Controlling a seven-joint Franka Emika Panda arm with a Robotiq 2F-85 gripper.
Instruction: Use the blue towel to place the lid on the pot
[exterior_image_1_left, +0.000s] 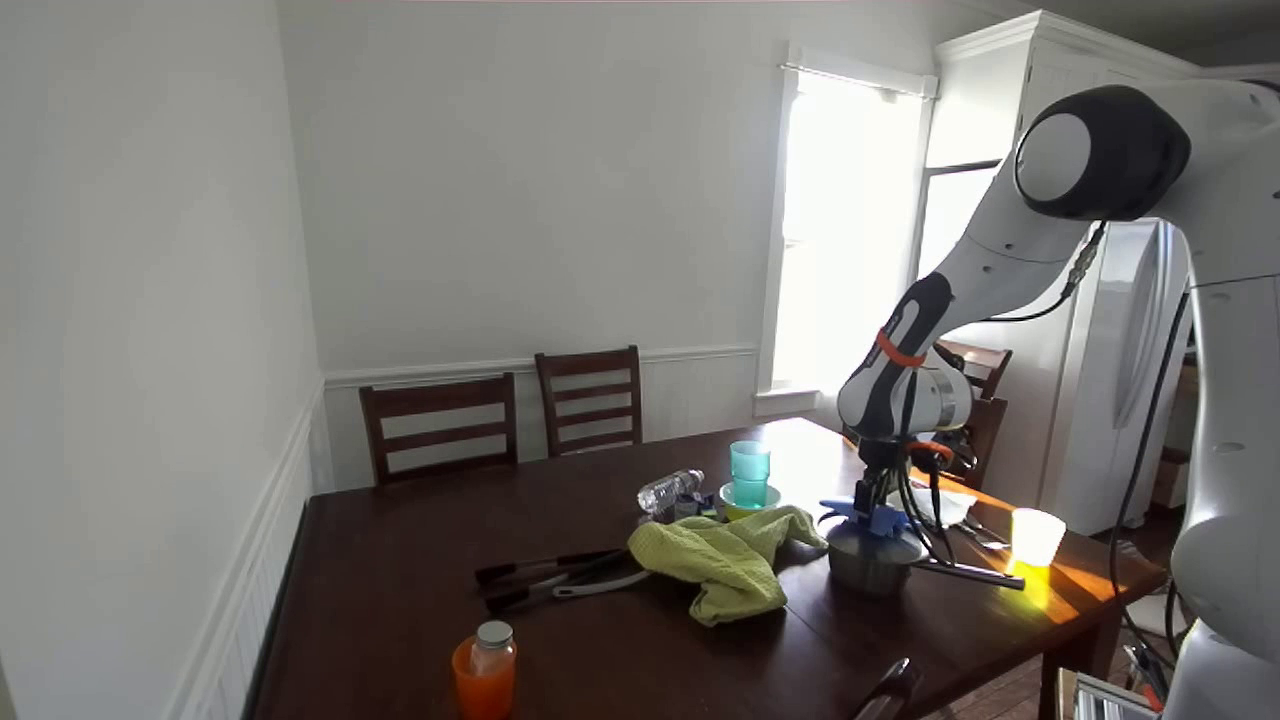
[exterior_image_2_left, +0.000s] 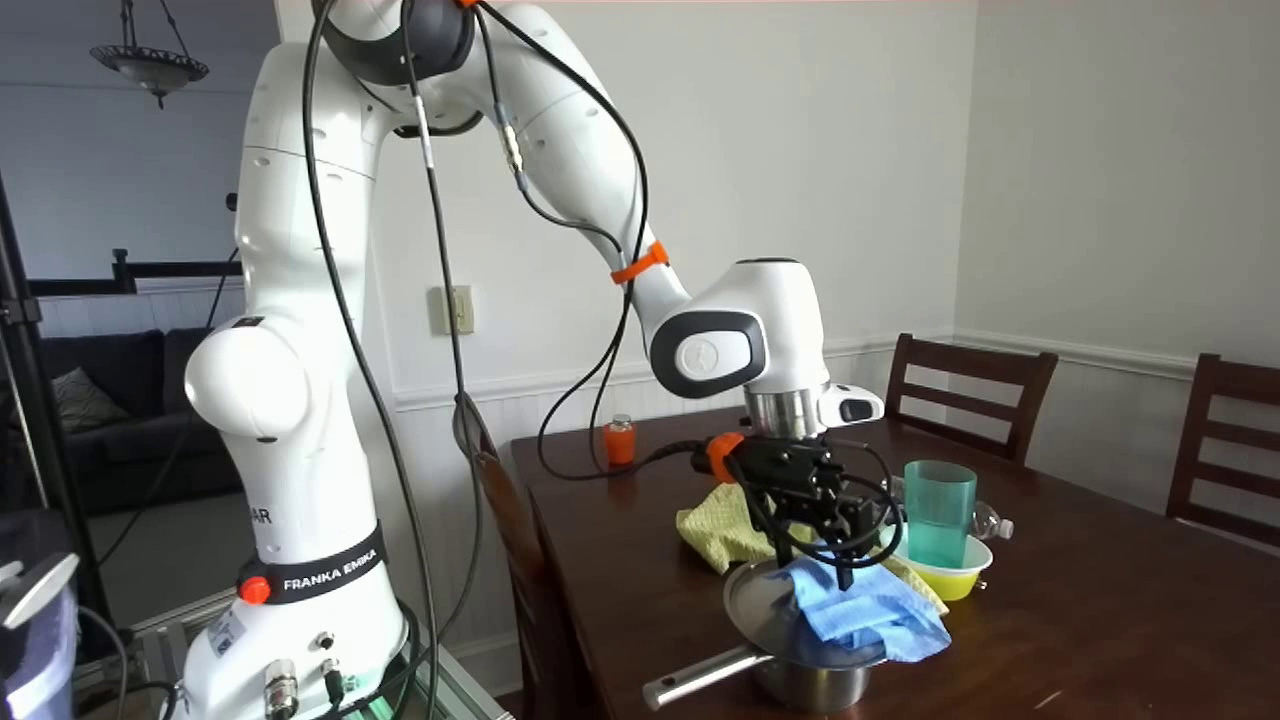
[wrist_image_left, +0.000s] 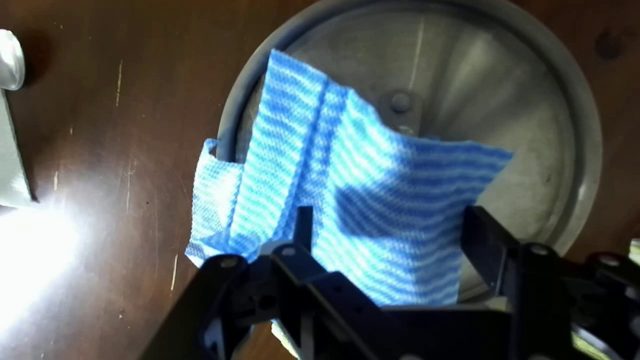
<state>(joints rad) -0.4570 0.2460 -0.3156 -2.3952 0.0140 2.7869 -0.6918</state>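
The steel pot (exterior_image_1_left: 866, 575) stands on the table, its handle pointing out to the side; it also shows in an exterior view (exterior_image_2_left: 815, 690). The round metal lid (exterior_image_2_left: 752, 602) lies on top of the pot; I cannot tell if it sits fully level. In the wrist view the lid (wrist_image_left: 530, 115) shows its rim and a riveted bracket. The blue towel (wrist_image_left: 370, 175) drapes over the lid's middle and hangs past one edge, also in an exterior view (exterior_image_2_left: 875, 612). My gripper (wrist_image_left: 389, 214) is open right over the towel, fingers wide apart. It points down in both exterior views (exterior_image_2_left: 815, 575).
A yellow-green towel (exterior_image_1_left: 715, 565) lies beside the pot. A teal cup (exterior_image_1_left: 750, 475) stands in a bowl (exterior_image_2_left: 955, 580), with a plastic bottle (exterior_image_1_left: 668, 490) near it. Dark-handled utensils (exterior_image_1_left: 540, 585), an orange cup (exterior_image_1_left: 485, 685) and a pale cup (exterior_image_1_left: 1037, 537) are also on the table.
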